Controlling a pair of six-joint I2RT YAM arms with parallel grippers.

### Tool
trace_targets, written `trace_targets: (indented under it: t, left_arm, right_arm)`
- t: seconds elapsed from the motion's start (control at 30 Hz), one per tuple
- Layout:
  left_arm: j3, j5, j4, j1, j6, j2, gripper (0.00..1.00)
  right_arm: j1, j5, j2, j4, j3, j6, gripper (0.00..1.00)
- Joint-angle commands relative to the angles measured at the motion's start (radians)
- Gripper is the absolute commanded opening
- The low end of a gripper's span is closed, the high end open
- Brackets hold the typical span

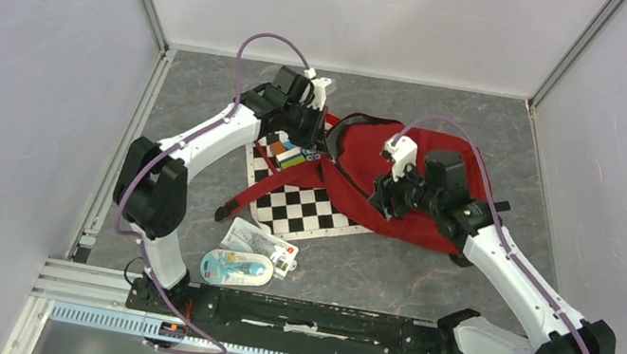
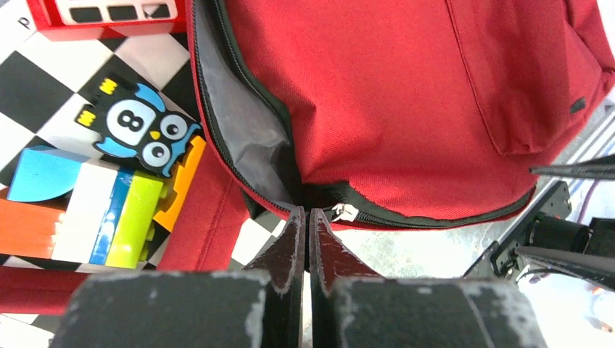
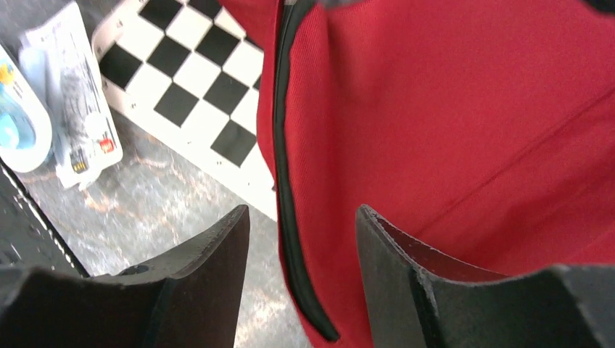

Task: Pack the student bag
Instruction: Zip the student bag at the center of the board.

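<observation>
Left wrist is showing the left gripper (image 2: 305,212), fingers together, touching the gaping zipper edge (image 2: 217,123) of the student bag (image 2: 406,94); the right gripper (image 3: 302,212) is hovering, fingers apart, over its black trim (image 3: 283,181).

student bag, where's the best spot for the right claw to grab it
Probably the black-trimmed edge of the student bag: a thin ridge lying inside the open right claw. Come down from above and pinch across it.

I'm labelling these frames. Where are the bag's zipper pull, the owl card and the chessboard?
zipper pull (image 2: 344,212), left wrist view, on its silver tab.
owl card (image 2: 141,130), left wrist view, on the owl's face.
chessboard (image 1: 309,210), top view, on bare squares near its front edge.
</observation>
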Motion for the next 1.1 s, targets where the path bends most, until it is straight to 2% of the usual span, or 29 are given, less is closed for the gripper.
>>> trace_targets:
  t: [0.0, 0.13, 0.33, 0.47, 0.53, 0.6, 0.67, 0.77, 1.07]
  left_arm:
    - [-0.055, 0.089, 0.113, 0.003, 0.010, -0.093, 0.02]
    - [-0.095, 0.087, 0.139, 0.003, -0.014, -0.125, 0.02]
    - [-0.113, 0.101, 0.147, 0.002, -0.025, -0.142, 0.02]
    - [-0.126, 0.112, 0.146, 0.002, -0.018, -0.150, 0.02]
    - [-0.133, 0.122, 0.148, 0.002, -0.014, -0.155, 0.02]
    - [-0.140, 0.131, 0.157, 0.002, -0.013, -0.159, 0.02]
    - [-0.140, 0.129, 0.164, 0.002, -0.013, -0.158, 0.02]
    - [-0.117, 0.093, 0.156, 0.003, -0.011, -0.147, 0.02]
    - [-0.010, 0.024, 0.130, 0.004, -0.002, -0.089, 0.02]
  right_arm:
    - [0.001, -0.047, 0.067, 0.129, 0.089, 0.066, 0.60]
    - [0.017, -0.080, 0.143, 0.220, 0.115, 0.061, 0.61]
    - [0.092, -0.096, 0.305, 0.256, 0.208, 0.034, 0.57]
    - [0.146, -0.069, 0.379, 0.249, 0.259, 0.001, 0.56]
    - [0.171, -0.003, 0.408, 0.248, 0.275, -0.014, 0.53]
    - [0.192, 0.059, 0.433, 0.234, 0.288, -0.039, 0.43]
    - [0.209, 0.107, 0.440, 0.213, 0.299, -0.065, 0.21]
    - [0.228, 0.137, 0.407, 0.189, 0.284, -0.084, 0.00]
    - [0.250, 0.124, 0.258, 0.146, 0.134, -0.074, 0.00]
